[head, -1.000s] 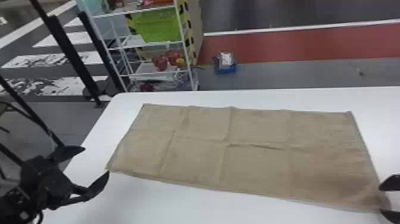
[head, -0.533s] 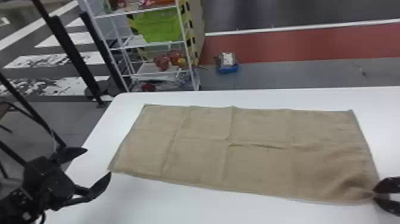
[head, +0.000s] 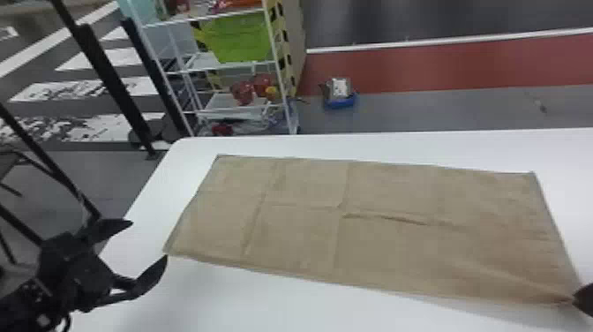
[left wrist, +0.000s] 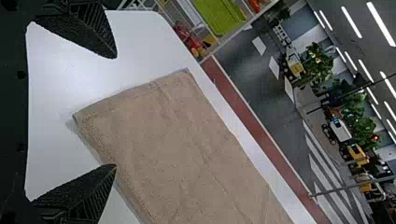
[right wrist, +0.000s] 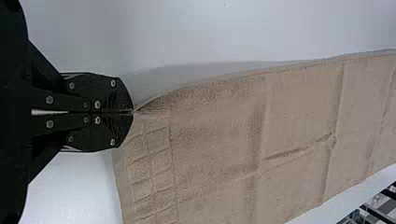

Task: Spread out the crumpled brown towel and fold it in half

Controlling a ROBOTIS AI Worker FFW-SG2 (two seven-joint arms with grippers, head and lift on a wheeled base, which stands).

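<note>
Behind the white surface (head: 397, 143) stand a white wire rack (head: 281, 70) with a lime-green bin (head: 240, 37) and, on the floor (head: 419, 110), a small blue-based object (head: 339, 102). On the head view, the brown towel (head: 300, 229) lies spread on the surface, creased in the middle. The left pincer (head: 148, 241) is wide, near its near left corner; the right pincer (head: 584, 300) is at the near right corner. On the left wrist view, the left pincer (left wrist: 116, 111) has nothing between its tips. On the right wrist view, the right pincer (right wrist: 133, 112) tightly pinches the towel's corner.
</note>
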